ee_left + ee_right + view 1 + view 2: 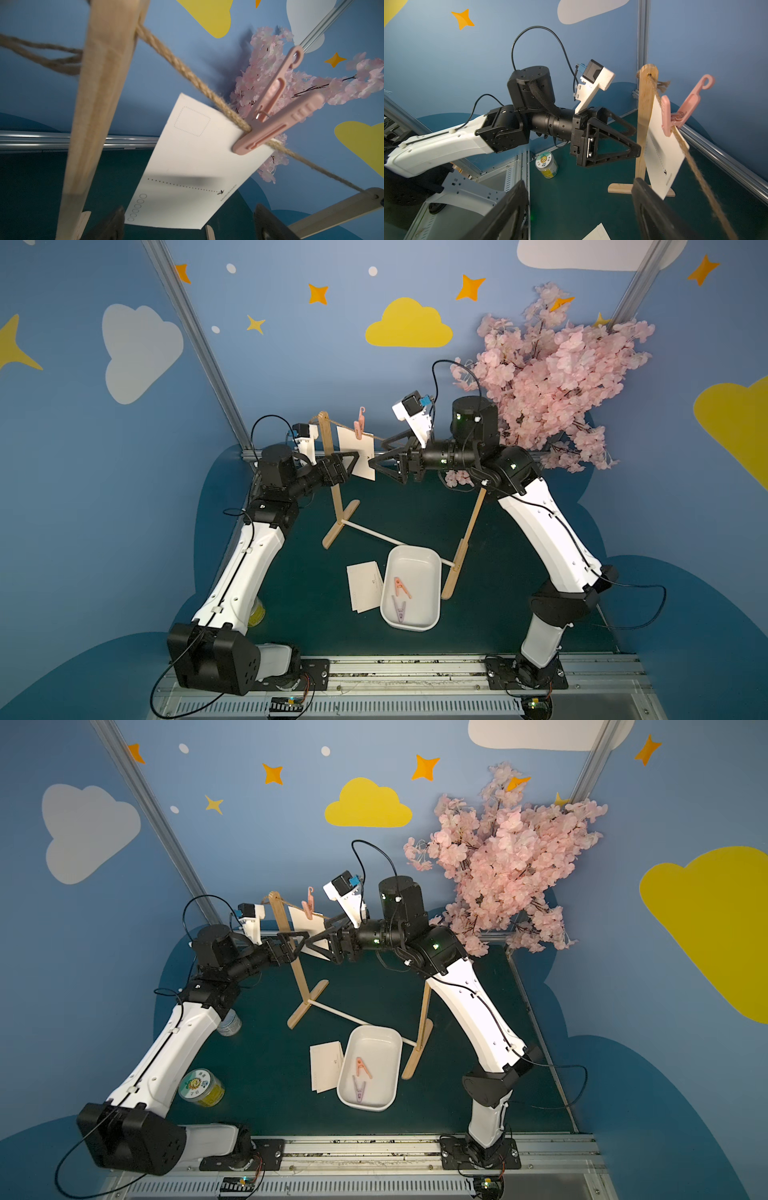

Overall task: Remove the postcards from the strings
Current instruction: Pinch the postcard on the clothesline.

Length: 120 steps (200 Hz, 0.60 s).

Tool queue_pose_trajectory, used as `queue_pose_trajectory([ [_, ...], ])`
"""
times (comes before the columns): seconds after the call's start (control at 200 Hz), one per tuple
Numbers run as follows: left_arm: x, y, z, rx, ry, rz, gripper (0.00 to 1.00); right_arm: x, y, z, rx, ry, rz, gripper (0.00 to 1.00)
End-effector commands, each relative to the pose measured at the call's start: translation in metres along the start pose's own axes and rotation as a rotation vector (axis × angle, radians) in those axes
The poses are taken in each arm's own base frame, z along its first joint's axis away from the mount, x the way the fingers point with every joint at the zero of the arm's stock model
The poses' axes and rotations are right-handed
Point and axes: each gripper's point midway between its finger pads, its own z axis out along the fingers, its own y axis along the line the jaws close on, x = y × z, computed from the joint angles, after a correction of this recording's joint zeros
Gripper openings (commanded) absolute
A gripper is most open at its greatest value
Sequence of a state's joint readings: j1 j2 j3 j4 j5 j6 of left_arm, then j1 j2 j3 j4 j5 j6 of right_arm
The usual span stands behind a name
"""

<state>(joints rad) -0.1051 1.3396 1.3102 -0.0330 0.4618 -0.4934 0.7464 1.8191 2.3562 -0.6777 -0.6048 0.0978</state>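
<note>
Two postcards down, one left on the line; both end effectors are open and empty.

The left end effector (638, 139) gapes wide, gripping nothing, with the last white rectangular paper postcard (193, 166) hanging just ahead of its jaws. The right end effector (376, 453), equally wide and empty, faces it. Just above them, a pink plastic clothespin (276, 120) pins that card to the brown jute twine (182, 68). Well below, toward the arm bases, what look like two freed white postcards (363, 587) lie on the dark green desk (498, 572) beside a white tray (439, 589) holding two pegs (401, 587).

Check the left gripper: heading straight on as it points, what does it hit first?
Most likely the hanging postcard: its lower edge lies between the fingers of the open left gripper. The wooden post stands close beside one finger; depth unclear.
</note>
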Motion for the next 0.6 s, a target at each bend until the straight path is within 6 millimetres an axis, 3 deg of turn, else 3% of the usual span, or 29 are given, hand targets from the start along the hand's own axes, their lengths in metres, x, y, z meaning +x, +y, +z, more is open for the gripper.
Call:
queue_pose_trajectory([
  [0.0, -0.02, -0.013, -0.001, 0.051, -0.041, 0.054, 0.96, -0.011, 0.003, -0.004, -0.025, -0.028, -0.01, 0.81],
  [0.596, -0.02, -0.004, 0.022, 0.109, -0.015, 0.161, 0.96, -0.019, -0.01, -0.004, -0.026, -0.058, -0.023, 0.81],
])
